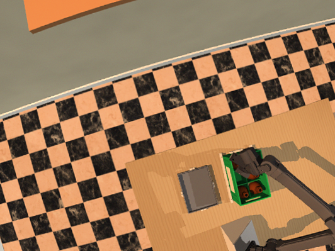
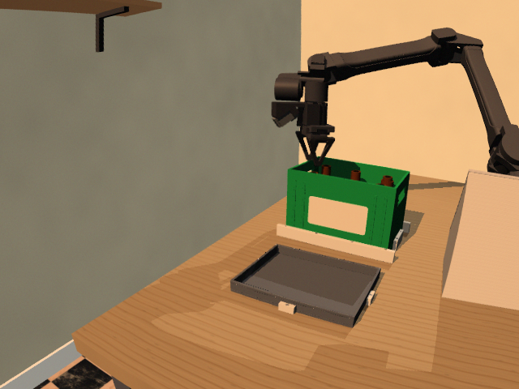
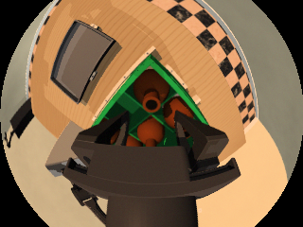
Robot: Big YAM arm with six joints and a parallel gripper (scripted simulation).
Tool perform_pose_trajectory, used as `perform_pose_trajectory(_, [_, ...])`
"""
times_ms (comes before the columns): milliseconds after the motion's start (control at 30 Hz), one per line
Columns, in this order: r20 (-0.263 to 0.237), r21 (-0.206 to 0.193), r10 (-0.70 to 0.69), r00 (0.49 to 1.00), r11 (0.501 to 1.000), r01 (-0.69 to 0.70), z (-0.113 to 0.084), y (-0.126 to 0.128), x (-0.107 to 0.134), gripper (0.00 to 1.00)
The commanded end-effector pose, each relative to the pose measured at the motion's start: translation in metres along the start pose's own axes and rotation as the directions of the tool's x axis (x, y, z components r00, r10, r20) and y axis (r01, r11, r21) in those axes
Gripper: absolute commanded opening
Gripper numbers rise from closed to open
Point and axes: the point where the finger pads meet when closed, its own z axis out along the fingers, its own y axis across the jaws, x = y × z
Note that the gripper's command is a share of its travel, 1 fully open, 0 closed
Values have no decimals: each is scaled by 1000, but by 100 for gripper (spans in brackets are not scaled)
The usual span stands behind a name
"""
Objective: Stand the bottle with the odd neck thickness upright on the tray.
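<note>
Gripper (image 1: 232, 160) (image 2: 317, 162) (image 3: 151, 114) is hovering over the crate (image 1: 255, 201) (image 2: 339, 184) (image 3: 123, 89), fingers standing part-open, gripping nothing. Bottles (image 1: 256, 188) (image 2: 387, 181) (image 3: 151, 89) are standing inside the crate; which neck differs, cannot tell. Tray (image 1: 198, 188) (image 2: 296, 310) (image 3: 82, 61) is lying flat, bearing no bottle.

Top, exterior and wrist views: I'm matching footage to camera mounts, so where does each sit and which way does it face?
Top: high overhead, facing down at table, crate and tray; arm shows.
Exterior: beyond the tray, facing across it toward the crate; arm and claw show.
Wrist: on the arm, facing down past the claw.
All three share crate and tray.
</note>
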Motion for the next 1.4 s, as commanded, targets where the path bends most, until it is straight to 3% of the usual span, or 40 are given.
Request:
perform_pose_trajectory(0, [-20,-9,4,1000,1000,-4,15,-2,0,61])
perform_pose_trajectory(1367, [-15,-6,11,1000,1000,-11,13,-5,-1,61])
